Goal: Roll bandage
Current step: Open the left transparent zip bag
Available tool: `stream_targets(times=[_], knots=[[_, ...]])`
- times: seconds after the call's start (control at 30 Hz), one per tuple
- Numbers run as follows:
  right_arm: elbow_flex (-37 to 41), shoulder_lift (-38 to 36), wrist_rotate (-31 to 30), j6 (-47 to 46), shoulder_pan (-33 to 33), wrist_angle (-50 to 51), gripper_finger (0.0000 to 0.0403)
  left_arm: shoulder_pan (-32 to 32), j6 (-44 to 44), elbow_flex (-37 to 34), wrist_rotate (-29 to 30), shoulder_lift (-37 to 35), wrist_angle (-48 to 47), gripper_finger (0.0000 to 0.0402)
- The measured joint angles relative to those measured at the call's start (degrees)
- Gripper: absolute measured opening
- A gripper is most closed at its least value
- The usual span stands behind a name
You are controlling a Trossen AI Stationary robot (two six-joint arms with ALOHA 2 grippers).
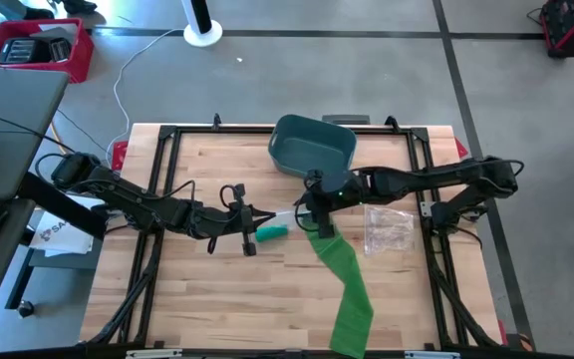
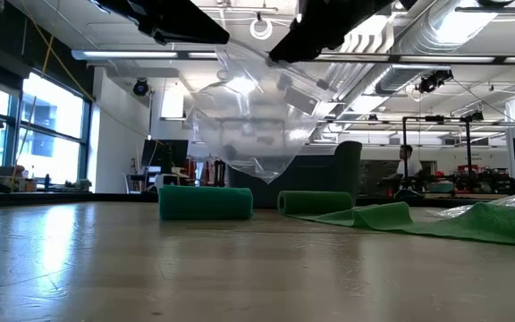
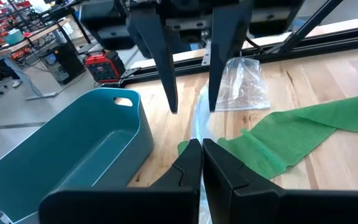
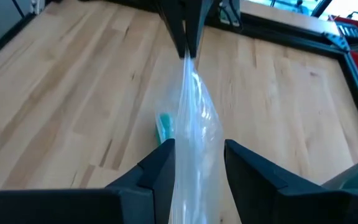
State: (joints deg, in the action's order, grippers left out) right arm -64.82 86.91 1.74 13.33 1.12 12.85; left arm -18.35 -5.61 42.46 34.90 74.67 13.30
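Green bandage (image 1: 345, 284), partly unrolled, is laid in a strip across the wooden surface (image 1: 217, 299); a rolled piece (image 2: 206, 202) is seen beside it. Clear plastic bag (image 2: 253, 125) is held aloft, pinched shut by the left pincer (image 1: 263, 218); the right pincer (image 1: 312, 214) is set half-open around it.

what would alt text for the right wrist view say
A clear plastic bag stretches between the right hand, whose open fingers flank it, and the shut left hand pinching its far end. Beneath lie a wooden table and a small green bandage roll.
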Motion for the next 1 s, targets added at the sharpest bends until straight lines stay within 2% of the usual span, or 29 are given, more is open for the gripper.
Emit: stream_targets(times=[0.23, 0.37, 0.43, 1.0], knots=[[0.0, 1.3, -0.6, 0.1, -0.1, 0.0, 0.0129, 0.0, 0.0, 0.0, 0.0, 0.0, 0.1, 0.0001], [0.0, 1.0, -8.8, 0.6, 0.0, 0.2, 0.0128, 0.0, 0.0, 0.0, -1.0, 0.0, 0.1, 0.0001], [0.0, 0.4, -11.1, 0.9, 0.1, 0.2, 0.0128, 0.0, 0.2, 0.0, -1.4, 0.0, 0.1, 0.0001], [0.0, -1.4, -4.6, 5.6, 0.5, 0.3, 0.0128, 0.0, 0.5, 0.0, -2.0, 0.0, 0.7, 0.0001]])
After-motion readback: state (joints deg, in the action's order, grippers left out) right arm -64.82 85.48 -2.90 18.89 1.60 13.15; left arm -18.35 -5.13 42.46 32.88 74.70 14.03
